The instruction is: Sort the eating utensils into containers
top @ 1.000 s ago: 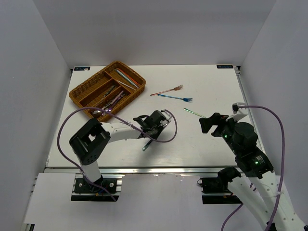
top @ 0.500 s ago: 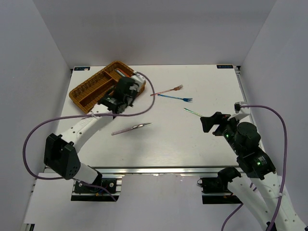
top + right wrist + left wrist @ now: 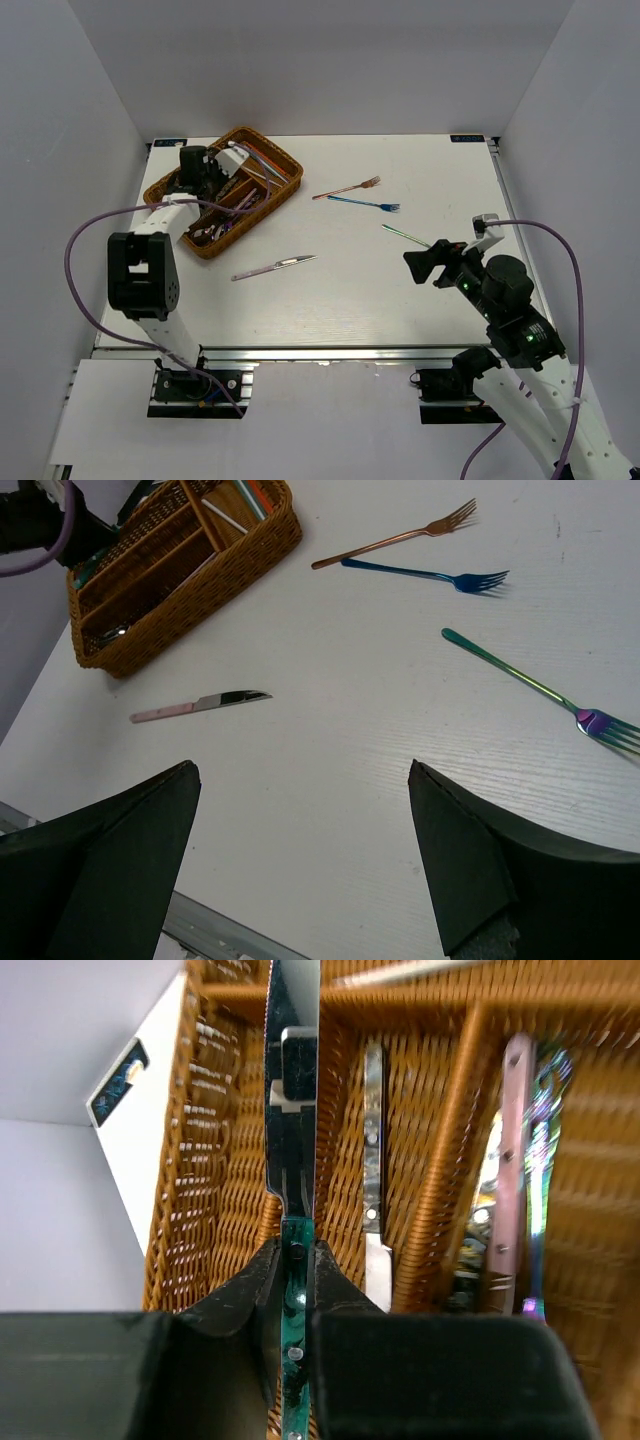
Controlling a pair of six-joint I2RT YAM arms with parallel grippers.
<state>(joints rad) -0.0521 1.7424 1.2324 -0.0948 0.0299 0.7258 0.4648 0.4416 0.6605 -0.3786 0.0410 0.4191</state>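
left jaws narrow, gripping green-handled knife [image 3: 292, 1160] by handle, blade over wicker tray [image 3: 215, 1210]. right jaws wide open, empty; pink-handled knife [image 3: 200, 705] on desk [image 3: 350, 780] well ahead.

Blade tip of green-handled knife [image 3: 292, 1160] beyond top edge

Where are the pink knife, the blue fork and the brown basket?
pink-handled knife [image 3: 200, 705], right wrist view, where the handle meets the blade.
blue fork [image 3: 425, 574], right wrist view, middle of its handle.
wicker cutlery tray [image 3: 200, 605], right wrist view, its near outer wall.
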